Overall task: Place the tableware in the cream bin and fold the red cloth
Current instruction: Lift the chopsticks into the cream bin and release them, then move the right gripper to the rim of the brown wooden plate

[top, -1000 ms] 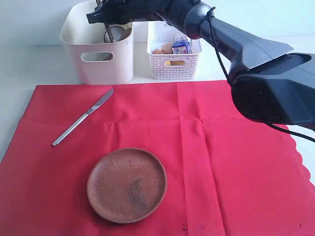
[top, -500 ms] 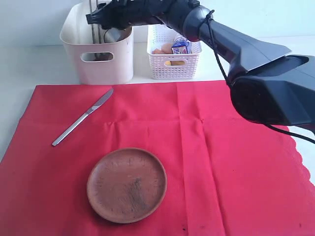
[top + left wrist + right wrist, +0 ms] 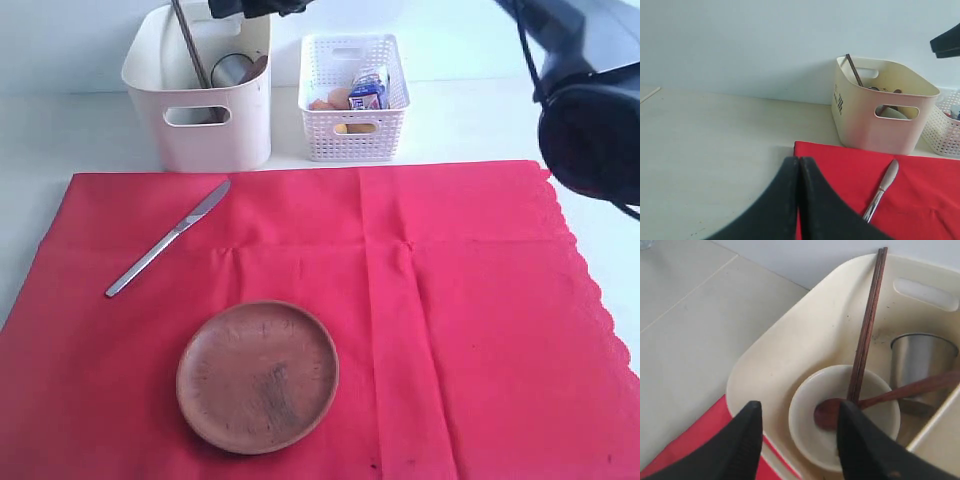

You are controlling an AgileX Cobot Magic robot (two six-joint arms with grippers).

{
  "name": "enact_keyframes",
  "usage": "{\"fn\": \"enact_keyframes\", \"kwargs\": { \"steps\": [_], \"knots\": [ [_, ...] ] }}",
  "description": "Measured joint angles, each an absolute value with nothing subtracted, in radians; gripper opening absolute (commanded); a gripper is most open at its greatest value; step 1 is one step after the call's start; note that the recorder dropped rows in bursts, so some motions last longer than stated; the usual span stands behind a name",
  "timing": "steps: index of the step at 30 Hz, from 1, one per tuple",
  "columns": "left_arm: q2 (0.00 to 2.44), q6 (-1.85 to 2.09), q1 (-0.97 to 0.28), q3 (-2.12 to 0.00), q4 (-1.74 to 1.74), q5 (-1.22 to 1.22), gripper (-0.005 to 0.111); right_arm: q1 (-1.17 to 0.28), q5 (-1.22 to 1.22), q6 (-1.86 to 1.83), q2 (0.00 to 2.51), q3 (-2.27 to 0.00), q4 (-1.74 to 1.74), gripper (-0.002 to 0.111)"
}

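here, mid-clearing: right fingers (image 3: pixel 747 440) hang wide, empty, above the cream bin (image 3: pixel 215 140) holding dark chopsticks (image 3: pixel 867 325); left fingers (image 3: pixel 787 200) sit pressed together; silver table knife (image 3: pixel 168 238) and round brown plate (image 3: pixel 258 375) lie on the red cloth (image 3: pixel 480 300); either likely needs a low pinch next.

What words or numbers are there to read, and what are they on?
Nothing can be read clearly.
On the cream bin: dark printed marks on its side wall, too blurred to read.
On the blue-and-white carton in the white basket: print too small to read.
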State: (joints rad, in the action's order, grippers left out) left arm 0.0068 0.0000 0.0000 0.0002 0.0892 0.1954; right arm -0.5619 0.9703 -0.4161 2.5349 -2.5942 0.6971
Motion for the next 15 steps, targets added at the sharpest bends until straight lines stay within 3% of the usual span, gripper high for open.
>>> {"fn": "enact_keyframes", "kwargs": {
  "steps": [8,15],
  "knots": [
    [0.007,0.0,0.0,0.0,0.089,0.195,0.003,-0.562,1.183,-0.316,2.415,-2.594,0.521,0.0],
    [0.007,0.0,0.0,0.0,0.089,0.195,0.003,-0.564,1.216,-0.293,2.331,-2.592,0.49,0.0]
  ]
}}
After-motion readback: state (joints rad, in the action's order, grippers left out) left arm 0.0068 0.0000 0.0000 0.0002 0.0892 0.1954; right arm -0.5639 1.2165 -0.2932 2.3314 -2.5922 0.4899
